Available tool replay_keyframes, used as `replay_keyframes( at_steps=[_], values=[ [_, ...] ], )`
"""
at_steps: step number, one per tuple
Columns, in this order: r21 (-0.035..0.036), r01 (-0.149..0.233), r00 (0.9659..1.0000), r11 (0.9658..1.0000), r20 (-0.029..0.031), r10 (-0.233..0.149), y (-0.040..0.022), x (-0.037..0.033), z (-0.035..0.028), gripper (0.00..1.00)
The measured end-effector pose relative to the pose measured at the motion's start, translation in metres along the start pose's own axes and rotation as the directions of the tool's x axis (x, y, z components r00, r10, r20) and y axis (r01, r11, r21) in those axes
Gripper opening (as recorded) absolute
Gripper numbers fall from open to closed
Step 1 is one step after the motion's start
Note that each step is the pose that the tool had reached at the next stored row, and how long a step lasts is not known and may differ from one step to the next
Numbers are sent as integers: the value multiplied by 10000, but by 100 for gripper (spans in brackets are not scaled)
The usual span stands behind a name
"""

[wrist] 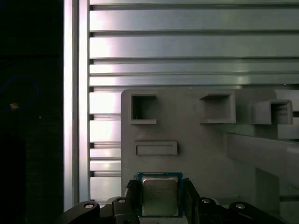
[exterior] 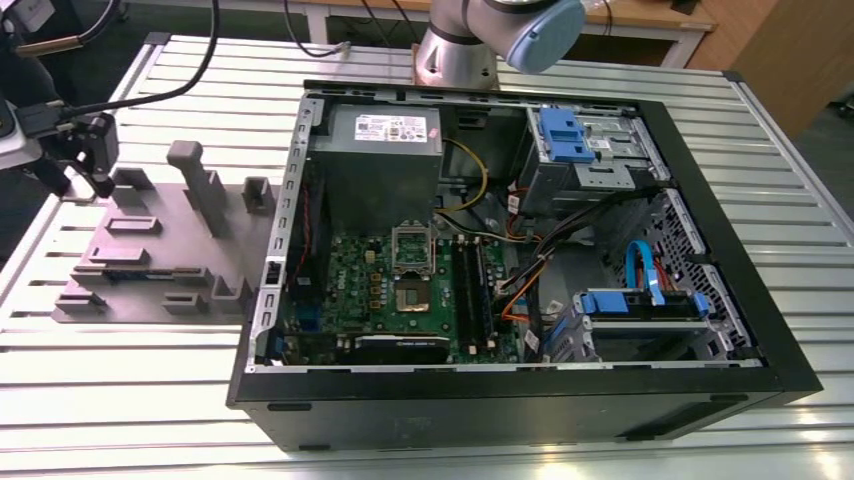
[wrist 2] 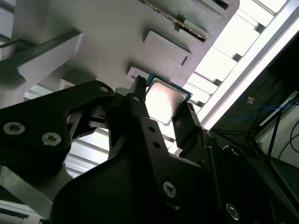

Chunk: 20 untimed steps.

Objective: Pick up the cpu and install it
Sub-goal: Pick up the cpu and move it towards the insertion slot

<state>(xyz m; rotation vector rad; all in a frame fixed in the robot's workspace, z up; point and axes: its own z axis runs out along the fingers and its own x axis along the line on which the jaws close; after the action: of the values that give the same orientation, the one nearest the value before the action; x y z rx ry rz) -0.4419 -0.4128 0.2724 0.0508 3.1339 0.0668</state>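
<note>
Right now the gripper (wrist: 160, 185) is pinching the cpu (wrist: 160, 198): in both wrist views the two black fingers (wrist 2: 138, 109) press against opposite edges of the chip, so the gap is just one chip wide. Chip's shiny silver top faces the first wrist camera, with a thin teal rim visible around it. It sits over the grey fixture plate (wrist: 196, 154), near one edge of it; it does not touch the plate but hangs clear of it. Plate around the chip has several shallow rectangular pockets (wrist: 144, 108) and a raised bar-shaped boss (wrist: 156, 148) just beyond the chip. In the exterior view the gripper is at the exterior view's left, above the far left corner of the plate, well apart from the pc case (exterior: 534, 405). Plate carries upright posts (exterior: 200, 185) and lies flat on the slatted aluminium table (exterior: 134, 410), just beside the case. Case is a black tower lying on its side, side panel off. Inside it: green motherboard (exterior: 354, 290) with a silver rectangular frame (exterior: 410, 243) near its middle, grey metal box (exterior: 380, 150) with a white label at the far end, blue brackets (exterior: 567, 135) toward the exterior view's right, and a tangle of cables (exterior: 541, 265) between board and brackets. Arm's base (exterior: 461, 55) stands on the table behind the case.
</note>
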Motion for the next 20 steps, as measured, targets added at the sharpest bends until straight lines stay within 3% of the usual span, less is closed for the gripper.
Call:
replay_keyframes(
  at_steps=[12,20],
  values=[
    [1,0,10000,10000,-2,0,3,0,-81,47],
    [1,0,10000,10000,-2,0,10,-1,-228,47]
  ],
)
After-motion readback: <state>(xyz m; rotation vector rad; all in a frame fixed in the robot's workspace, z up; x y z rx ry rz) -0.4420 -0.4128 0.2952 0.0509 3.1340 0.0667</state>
